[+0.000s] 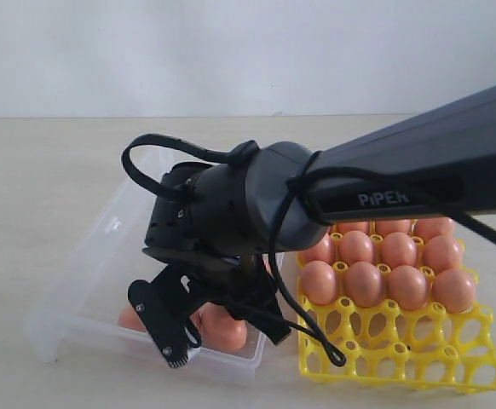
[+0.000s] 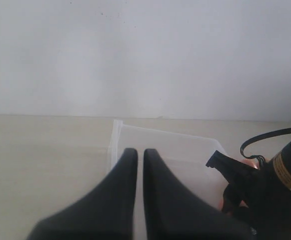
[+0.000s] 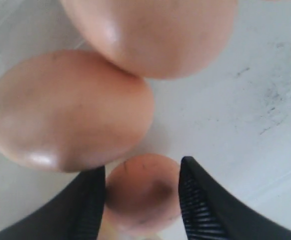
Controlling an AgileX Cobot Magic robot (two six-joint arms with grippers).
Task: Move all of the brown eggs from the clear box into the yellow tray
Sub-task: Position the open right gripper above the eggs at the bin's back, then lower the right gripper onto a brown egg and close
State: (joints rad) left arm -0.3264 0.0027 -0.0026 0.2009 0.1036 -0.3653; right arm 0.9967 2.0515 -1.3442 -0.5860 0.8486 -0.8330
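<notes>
Here we go: one brown egg [image 3: 143, 197] sits squarely between the fingers [image 3: 198, 205] of my right gripper [image 3: 142, 167]. My jaws are partway apart, and the ribbed pads lie against both sides of it, so I have it clamped. I cannot tell whether it has left the floor.

Just beyond it lie two more brown eggs [image 3: 70, 110]. One overlaps the other and they seem to touch. All three are down inside the clear box [image 1: 103, 247], at the end of it nearest the exterior camera. The bare floor of the box around them is see-through plastic with faint dark specks [image 3: 273, 100].

Now outward from the box. The yellow tray [image 1: 401, 362] stands just beside it, on the box's right as the exterior camera sees it. The filled row nearest that camera holds four eggs [image 1: 365, 283] side by side. More filled rows behind them run under my arm, which hides part of them. The lattice cups in front of that row stand empty.

My right arm [image 1: 418, 162] reaches across from the tray's side and angles down into the box.

My left gripper [image 2: 140, 152] has its fingers drawn together with only a slit between them, and it grips nothing. The box lies just past its tips.

Box and tray both rest on the pale table [image 1: 43, 170].
</notes>
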